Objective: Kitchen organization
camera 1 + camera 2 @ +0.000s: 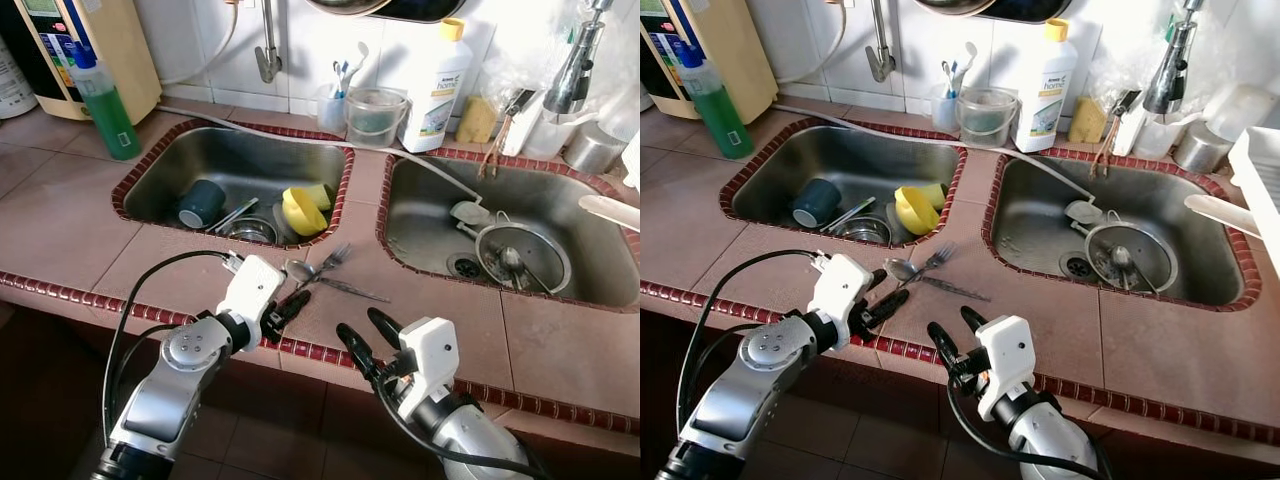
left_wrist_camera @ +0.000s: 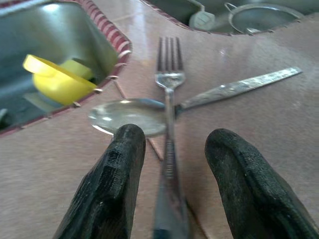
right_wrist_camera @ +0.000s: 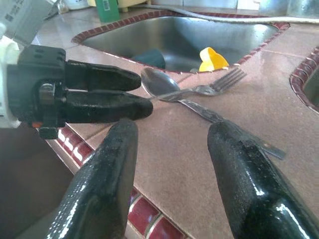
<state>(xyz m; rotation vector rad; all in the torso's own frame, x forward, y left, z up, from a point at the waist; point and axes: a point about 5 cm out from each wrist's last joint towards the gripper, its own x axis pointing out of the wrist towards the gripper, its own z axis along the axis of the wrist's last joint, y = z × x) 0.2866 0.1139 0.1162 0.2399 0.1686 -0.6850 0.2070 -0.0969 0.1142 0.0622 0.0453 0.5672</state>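
- Counter (image 1: 70, 210): tiled, edged in red trim. It carries two steel sinks side by side, so the strip of tile between them works as a staging spot for loose cutlery.
- Left sink (image 1: 190, 160): holds the unsorted dishes. I count one dark cup (image 1: 200, 203), one yellow cup (image 1: 303, 210) on its side, and one small steel bowl (image 1: 250, 230).
- Right sink (image 1: 420, 225): one round strainer (image 1: 522, 257) sits beside the drain, probably left there to drip.
- Back ledge: one green bottle (image 1: 105, 100) on the left and one white bottle (image 1: 437, 85) between the sinks, both upright and near the taps, handy for washing.
- Left gripper (image 1: 285, 310): low over the counter's front edge, fingers (image 2: 112, 184) parted on either side of the fork handle without yet pinching it. This looks like the lead-in to a pickup.
- Right gripper (image 1: 368, 335): near the front trim, just beside the left one, fingers (image 3: 104, 184) spread and holding nothing, apparently on standby.
- Cutlery: two pieces, one fork (image 2: 168, 99) and one spoon (image 2: 127, 115). They lie on the tile between the sinks, with the fork crossing over the spoon's neck. Lifting the top piece first should leave the other undisturbed.
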